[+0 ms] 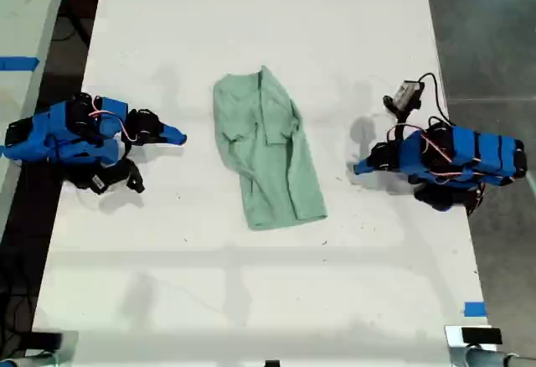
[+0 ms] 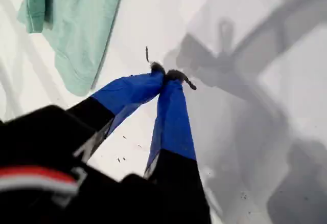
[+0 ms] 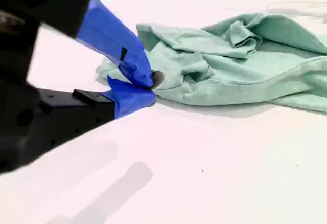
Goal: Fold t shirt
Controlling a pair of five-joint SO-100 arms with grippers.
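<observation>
Plainly the shirt [image 1: 272,162] lies mid-worktop [image 1: 251,283], well off every edge and between the two arms, so either could reach it. It is soft, pale mint knit, narrow and already doubled over lengthwise, bunched and wrinkled at one end and flatter toward the hem. My first gripper [image 2: 168,75] has blue jaws pressed together on nothing, over bare white top. My second gripper [image 3: 148,83] seems closed too, just short of the cloth.
</observation>
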